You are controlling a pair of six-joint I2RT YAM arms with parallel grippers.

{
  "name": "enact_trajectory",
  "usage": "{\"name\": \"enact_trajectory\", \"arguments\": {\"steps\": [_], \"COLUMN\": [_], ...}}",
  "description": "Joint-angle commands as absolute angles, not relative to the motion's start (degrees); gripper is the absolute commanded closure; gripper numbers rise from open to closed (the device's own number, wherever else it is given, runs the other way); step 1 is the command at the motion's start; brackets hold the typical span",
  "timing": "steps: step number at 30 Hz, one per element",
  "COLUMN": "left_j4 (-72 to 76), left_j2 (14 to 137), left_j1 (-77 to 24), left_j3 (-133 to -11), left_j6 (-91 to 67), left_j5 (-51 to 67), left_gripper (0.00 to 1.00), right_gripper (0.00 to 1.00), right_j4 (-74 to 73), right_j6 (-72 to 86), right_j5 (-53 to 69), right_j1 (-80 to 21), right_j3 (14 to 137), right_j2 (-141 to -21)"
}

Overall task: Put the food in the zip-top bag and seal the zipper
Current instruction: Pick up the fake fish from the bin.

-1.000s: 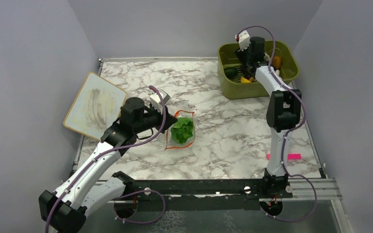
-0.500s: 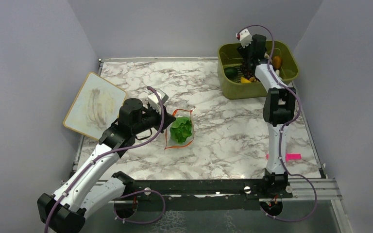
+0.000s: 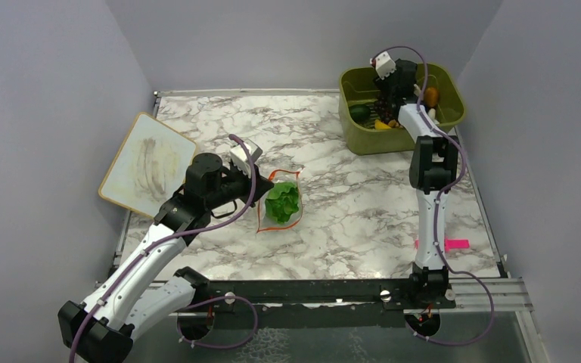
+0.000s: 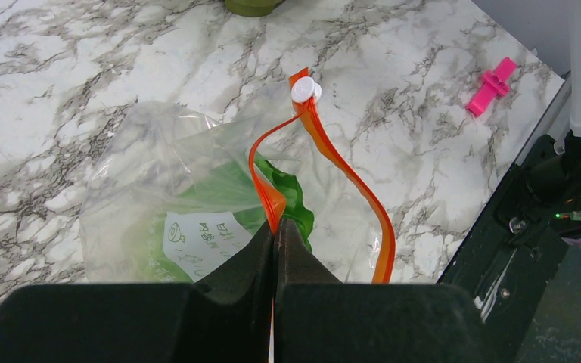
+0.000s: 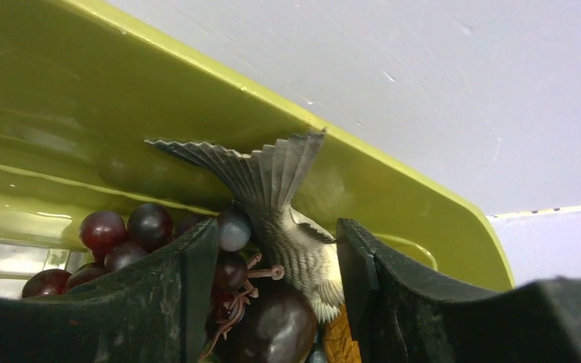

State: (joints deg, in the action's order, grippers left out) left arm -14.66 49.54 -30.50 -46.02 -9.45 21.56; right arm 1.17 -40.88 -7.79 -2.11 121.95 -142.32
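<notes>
One item bagged so far: lettuce point(image 3: 283, 203) inside zip-top bag point(image 4: 132, 162), mid-table. Left gripper point(image 4: 274, 227) unchanged, clamped on zipper point(image 4: 348, 178), mouth held open. Right gripper point(image 5: 272, 246) pushed deeper into olive bin point(image 3: 363, 140), jaws apart, straddling grey fish point(image 5: 272, 174) beside grapes point(image 5: 125, 227). Pick looks imminent; nothing held yet.

A back wall point(image 3: 287, 45), a left wall point(image 3: 38, 113) and a right wall point(image 3: 545, 113) — all plain, pale grey-lilac — close in a table point(image 3: 363, 219) with a white, grey-veined marble top. A black rail point(image 3: 310, 289) runs along its near edge; the light is soft and even.
</notes>
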Motion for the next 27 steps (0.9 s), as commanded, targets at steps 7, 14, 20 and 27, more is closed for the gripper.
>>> {"name": "enact_trajectory", "arguments": {"steps": [7,14,20,27], "left_j4": [-12.66,-12.70,-12.72,-12.72], "left_j2": [48.43,48.08,47.80,47.32], "left_j1": [-30.37,-30.40,-30.36,-30.34], "left_j3": [-45.18,-45.14,-45.10,-45.14], "left_j6": [-8.89,-8.88,-8.96,-9.05], "left_j5": [20.99,20.51,20.16,19.61], "left_gripper": [1.00,1.00,1.00,1.00], "right_gripper": [0.79,0.99,0.99,0.99], "right_j4": [5.69,6.30,6.69,2.55], "right_j6": [-42.14,-42.70,-40.56,-35.63], "right_j5": [-4.97,-6.55,-6.83,-5.44], "right_j1": [-1.69,-1.75,-1.69,-1.76], "right_j3": [120.42,116.40,110.23,103.67], "right_j2": [-141.27,-135.17,-127.55,-117.59]}}
